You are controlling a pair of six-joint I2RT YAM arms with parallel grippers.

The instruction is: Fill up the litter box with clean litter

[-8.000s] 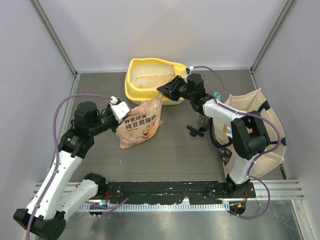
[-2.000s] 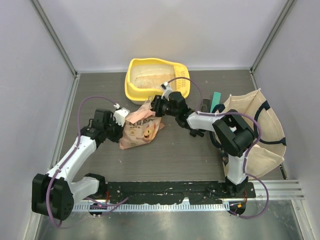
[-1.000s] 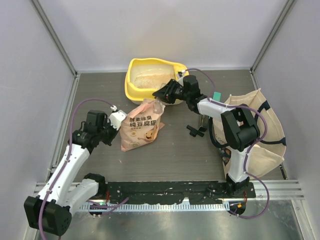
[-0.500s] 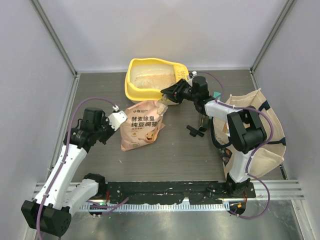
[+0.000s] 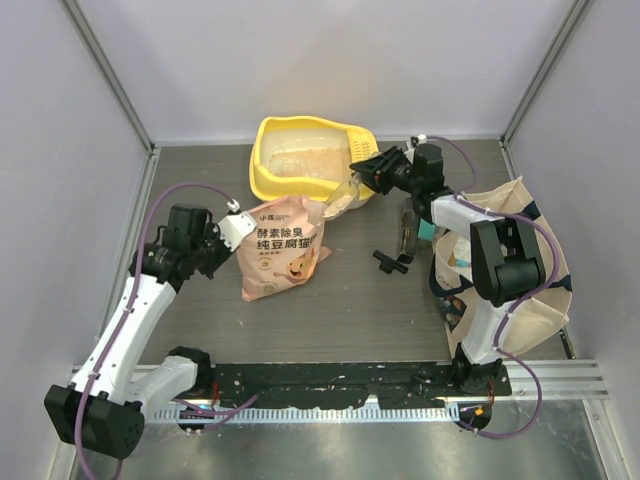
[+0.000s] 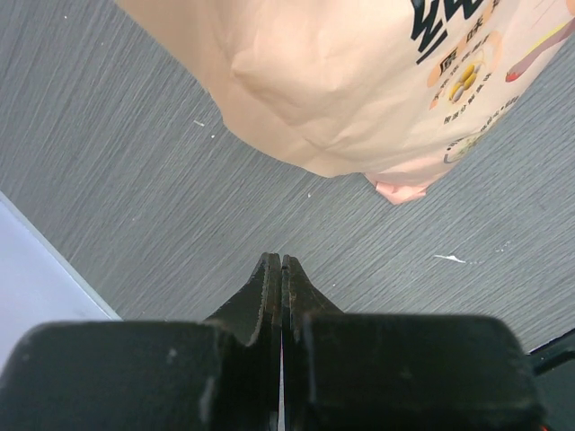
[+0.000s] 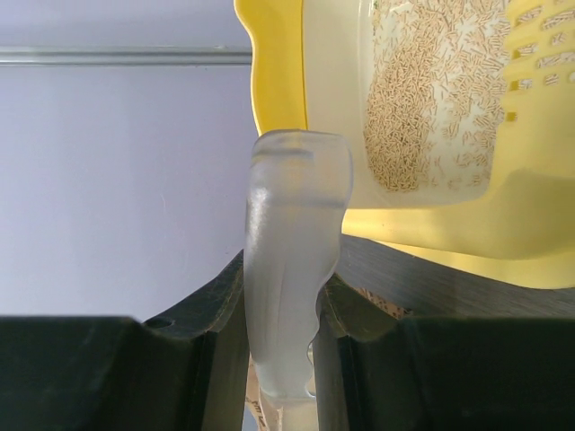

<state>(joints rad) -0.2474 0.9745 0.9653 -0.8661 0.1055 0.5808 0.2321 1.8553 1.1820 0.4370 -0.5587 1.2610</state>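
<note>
Your left gripper (image 6: 281, 262) has its fingers pressed flat together with nothing between them, and the tips point down at the dark table (image 5: 350, 300). The peach-orange litter bag (image 5: 283, 248) lies flat on the table just beyond those tips and apart from them. A pinkish corner of it is the part nearest the fingers. The bag's long axis runs away from the arm bases. Its far end points toward the litter box (image 5: 258, 182), and the printed characters face up.

Your right gripper (image 7: 287, 269) is pinched narrowly on the handle of a clear scoop. The handle rises between the fingers and curls over past their tips. From above, the scoop hangs from the fingers toward the bag's far corner, and you cannot tell whether it touches the bag. Just beyond the right fingertips is the box's thick yellow rim. Pale beige granules (image 7: 431, 99) are spread over its floor, and its slotted grate (image 7: 539, 45) sits to the right of them.
</note>
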